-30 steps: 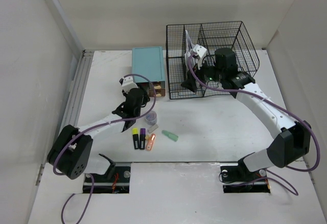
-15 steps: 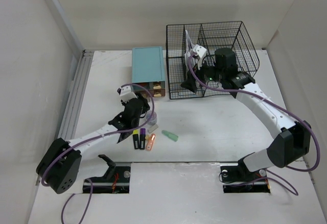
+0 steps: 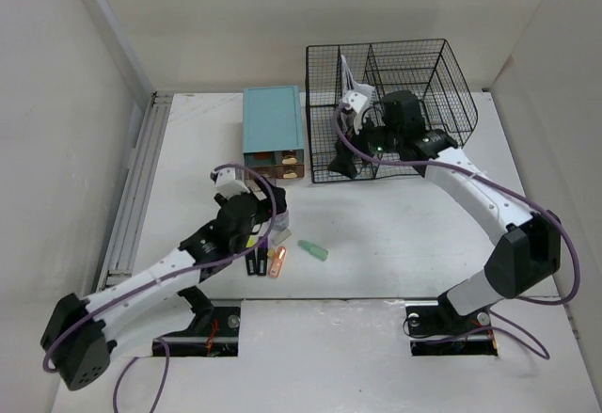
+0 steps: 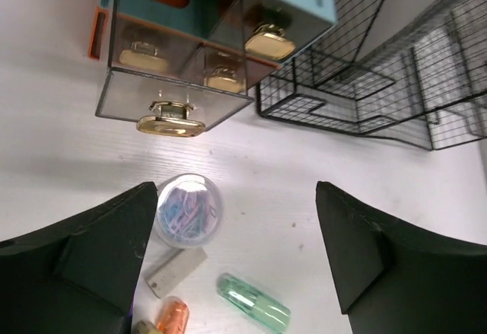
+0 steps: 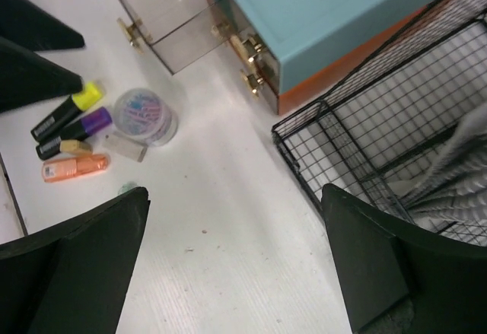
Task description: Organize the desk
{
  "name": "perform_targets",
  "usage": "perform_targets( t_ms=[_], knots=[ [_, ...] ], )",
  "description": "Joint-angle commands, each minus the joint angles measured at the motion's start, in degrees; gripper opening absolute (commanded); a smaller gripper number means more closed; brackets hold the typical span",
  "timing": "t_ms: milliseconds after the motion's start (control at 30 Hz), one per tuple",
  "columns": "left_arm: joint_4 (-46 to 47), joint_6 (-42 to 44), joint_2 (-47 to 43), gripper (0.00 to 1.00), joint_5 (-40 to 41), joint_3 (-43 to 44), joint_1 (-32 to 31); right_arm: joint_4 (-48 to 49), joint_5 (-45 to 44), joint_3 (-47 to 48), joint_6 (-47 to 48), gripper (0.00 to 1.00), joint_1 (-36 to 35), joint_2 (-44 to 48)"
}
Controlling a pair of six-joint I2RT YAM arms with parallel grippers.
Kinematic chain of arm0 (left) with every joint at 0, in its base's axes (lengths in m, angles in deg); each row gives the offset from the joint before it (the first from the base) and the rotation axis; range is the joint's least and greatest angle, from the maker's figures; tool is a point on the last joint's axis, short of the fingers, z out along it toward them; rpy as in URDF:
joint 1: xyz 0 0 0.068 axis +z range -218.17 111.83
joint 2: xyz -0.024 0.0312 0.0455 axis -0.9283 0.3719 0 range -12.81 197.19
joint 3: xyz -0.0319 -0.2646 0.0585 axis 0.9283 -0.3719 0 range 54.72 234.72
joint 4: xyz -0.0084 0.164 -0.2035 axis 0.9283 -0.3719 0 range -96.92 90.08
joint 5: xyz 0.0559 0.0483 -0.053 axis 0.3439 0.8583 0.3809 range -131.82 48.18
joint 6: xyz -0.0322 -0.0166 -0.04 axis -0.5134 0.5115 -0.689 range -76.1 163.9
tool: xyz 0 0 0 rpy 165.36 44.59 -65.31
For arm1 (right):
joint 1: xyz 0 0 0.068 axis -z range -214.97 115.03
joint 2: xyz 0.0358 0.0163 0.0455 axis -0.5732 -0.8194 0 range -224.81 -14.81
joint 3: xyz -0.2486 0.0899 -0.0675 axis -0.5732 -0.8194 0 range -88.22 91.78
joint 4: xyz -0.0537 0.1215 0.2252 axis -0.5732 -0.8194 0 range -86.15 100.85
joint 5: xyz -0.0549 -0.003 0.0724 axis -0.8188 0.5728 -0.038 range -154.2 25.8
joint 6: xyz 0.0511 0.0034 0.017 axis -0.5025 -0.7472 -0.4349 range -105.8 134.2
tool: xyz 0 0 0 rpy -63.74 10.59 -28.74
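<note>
In the top view the left pincer (image 4: 237, 197) hangs over the small things in front of the drawer box (image 3: 273, 119). There it covers most of the round clear jar (image 4: 186, 211) and the upper ends of the markers. Its fingers stand wide apart and hold nothing. The right pincer (image 5: 236, 193) is also spread and empty, at the front left corner of the wire rack (image 3: 414, 74). In both wrist views only the inner edges of the dark fingers show, and the frame cuts off the rest. The white sheets (image 5: 456, 167) inside the rack are cut off too.

The jar holds coloured paper clips. The orange highlighter (image 5: 74, 167) has some print on its body, too small to read. The yellow-capped marker (image 5: 65, 109) and the purple-capped marker (image 5: 76, 131) show no writing that can be read. A small grey block (image 4: 176, 270) and a pale green capsule (image 4: 253, 302) lie near the jar.

The white tabletop (image 3: 395, 234) carries everything, with its grey rail along the left edge in the top view. One clear drawer (image 4: 171, 98) of the box stands pulled out.

Compared with one second ago, the left arm has drawn back and its pincer has come closer to the markers. The right arm has shifted only a little.
</note>
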Motion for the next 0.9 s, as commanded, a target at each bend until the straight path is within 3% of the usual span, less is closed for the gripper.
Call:
perform_targets(
  t_ms=[0,67,100,133,200,233,267,333,367,433,467,700,867],
  knots=[
    [-7.14,-1.69,-6.99,0.82,2.47,2.41,-1.37,-2.16,-0.49,2.73,3.45,1.0,-3.13,-0.34],
    [-10.32,-1.69,-13.14,0.69,5.01,4.86,-2.16,-2.68,-1.72,2.73,4.51,1.0,-6.19,-0.34],
    [-11.82,-1.69,-15.25,0.57,5.89,5.75,-2.16,-2.16,-2.6,2.73,5.12,0.99,-7.43,-0.86],
    [-14.88,-1.69,-19.27,0.33,8.85,6.89,-2.16,-1.63,-3.13,2.03,5.13,0.87,-8.75,-0.86],
    [-17.53,-1.08,-22.81,0.21,11.6,9.88,-2.16,0.2,-4.53,1.24,5.66,0.72,-12.97,-1.38],
    [-20.15,-1.07,-24.31,0.17,13.0,10.85,-2.16,0.83,-4.54,0.63,5.66,0.58,-14.37,-2.17],
    [-21.49,-1.07,-26.93,0.13,15.89,11.81,-2.16,1.53,-6.02,-0.25,5.66,0.53,-15.87,-2.18],
    [-23.77,-1.07,-28.97,0.08,17.93,13.84,-2.16,3.72,-7.87,-1.04,5.66,0.51,-19.47,-3.84],
    [-25.35,-1.07,-30.89,0.08,18.63,14.37,-2.16,4.25,-8.75,-1.05,5.66,0.51,-20.35,-5.59],
    [-26.5,-1.07,-32.75,0.08,18.64,14.99,-2.16,4.79,-10.43,-1.05,5.66,0.61,-21.51,-7.71],
    [-26.51,-1.07,-33.72,0.09,18.64,14.99,-2.16,4.79,-11.04,-0.27,4.96,0.73,-22.38,-10.07],
    [-28.17,-1.6,-38.65,0.36,16.62,14.46,-2.16,5.93,-16.31,2.2,4.43,0.9,-26.34,-19.56],
    [-28.71,-1.6,-39.88,0.4,16.62,14.46,-2.16,7.77,-22.19,4.31,2.14,0.95,-26.87,-22.4]
  ],
)
